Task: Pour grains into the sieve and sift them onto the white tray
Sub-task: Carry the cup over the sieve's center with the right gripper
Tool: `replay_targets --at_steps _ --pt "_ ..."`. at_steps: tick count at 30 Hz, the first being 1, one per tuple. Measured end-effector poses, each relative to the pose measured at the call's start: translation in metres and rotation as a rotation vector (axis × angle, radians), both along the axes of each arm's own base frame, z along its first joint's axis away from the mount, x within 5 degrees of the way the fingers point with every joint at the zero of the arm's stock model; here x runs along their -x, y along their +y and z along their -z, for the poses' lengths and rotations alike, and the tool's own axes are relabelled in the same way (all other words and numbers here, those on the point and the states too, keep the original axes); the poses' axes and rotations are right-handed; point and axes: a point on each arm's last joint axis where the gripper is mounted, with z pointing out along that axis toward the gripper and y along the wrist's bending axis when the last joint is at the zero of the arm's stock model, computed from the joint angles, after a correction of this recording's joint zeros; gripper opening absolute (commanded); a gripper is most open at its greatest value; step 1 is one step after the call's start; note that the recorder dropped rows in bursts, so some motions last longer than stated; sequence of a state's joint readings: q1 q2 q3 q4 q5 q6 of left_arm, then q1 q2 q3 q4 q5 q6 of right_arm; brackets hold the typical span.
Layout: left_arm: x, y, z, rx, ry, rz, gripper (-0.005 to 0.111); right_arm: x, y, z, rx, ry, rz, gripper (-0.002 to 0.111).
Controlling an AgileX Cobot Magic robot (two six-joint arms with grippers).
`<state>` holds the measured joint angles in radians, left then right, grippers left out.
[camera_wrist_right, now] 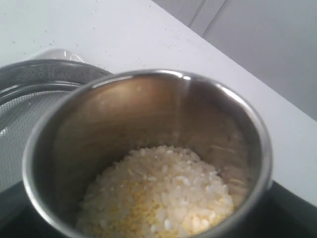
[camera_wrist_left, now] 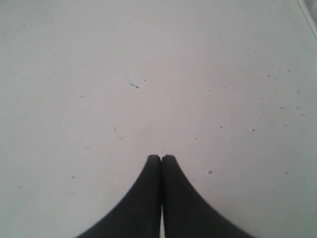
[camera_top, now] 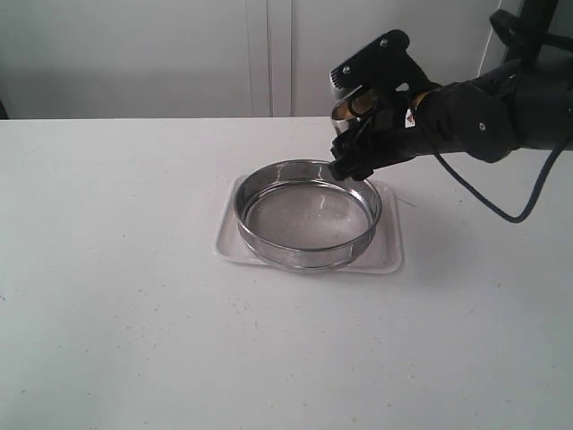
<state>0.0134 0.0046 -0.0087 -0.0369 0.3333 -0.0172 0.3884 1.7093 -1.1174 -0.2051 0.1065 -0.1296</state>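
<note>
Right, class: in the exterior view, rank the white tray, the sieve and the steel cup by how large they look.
Largest to smallest:
1. white tray
2. sieve, nearly as wide as the tray
3. steel cup, clearly smallest, though mostly hidden

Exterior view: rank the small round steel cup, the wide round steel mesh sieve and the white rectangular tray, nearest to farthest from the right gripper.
1. Small round steel cup: held in the right gripper, raised at the right rear.
2. Wide round steel mesh sieve: its far right rim sits just below the gripper.
3. White rectangular tray: lowest, under the sieve.
</note>
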Motion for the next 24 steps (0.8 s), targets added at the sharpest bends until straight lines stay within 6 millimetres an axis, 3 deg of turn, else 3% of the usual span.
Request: replay_targets --at_steps 9,24 --pt "0.0 0.0 0.0 0.0 0.0 0.0 0.0 0.001 0.007 0.018 0.079 0.07 -0.042 0.0" --pt "0.0 0.0 0.0 0.0 0.0 0.0 0.0 -0.016 0.02 0.016 0.23 0.171 -0.093 0.0"
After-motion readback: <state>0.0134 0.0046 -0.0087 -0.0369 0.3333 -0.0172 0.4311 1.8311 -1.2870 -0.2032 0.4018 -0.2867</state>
